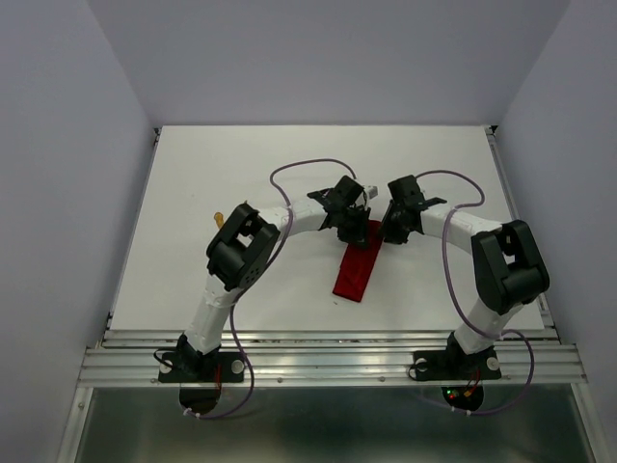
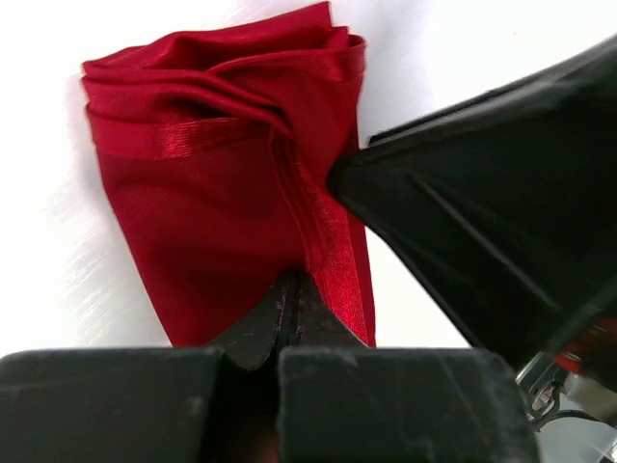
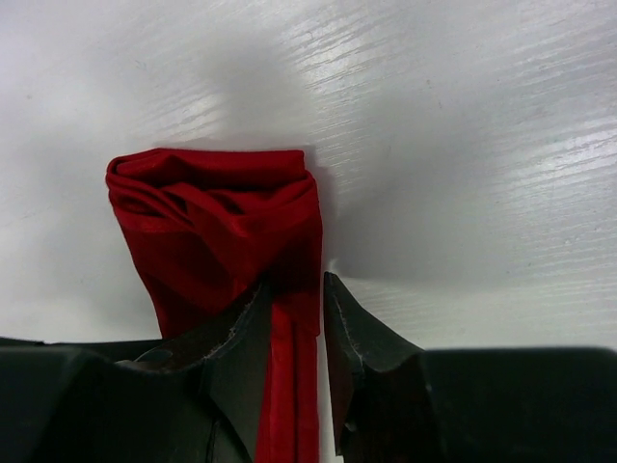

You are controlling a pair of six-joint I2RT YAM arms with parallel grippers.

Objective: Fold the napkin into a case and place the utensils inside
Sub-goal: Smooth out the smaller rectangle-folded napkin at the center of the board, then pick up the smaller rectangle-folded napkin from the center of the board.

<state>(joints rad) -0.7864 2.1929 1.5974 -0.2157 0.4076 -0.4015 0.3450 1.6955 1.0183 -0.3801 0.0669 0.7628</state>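
Grey walls close in a white table [image 1: 193,280]. The napkin [image 1: 357,270], folded into a narrow red strip, lies near the table's middle. It slants from its near end, which points toward the near edge, up to a bunched far end between the two grippers. The left gripper [image 2: 291,294] is clenched on a fold along the strip's edge at that far end. The right gripper [image 3: 294,318] straddles the same end from the other side, with cloth between its narrowly parted fingers; whether they pinch it I cannot tell. Toward the left edge, a gold utensil [image 1: 220,218] peeks out beside the left arm, well apart from the napkin.
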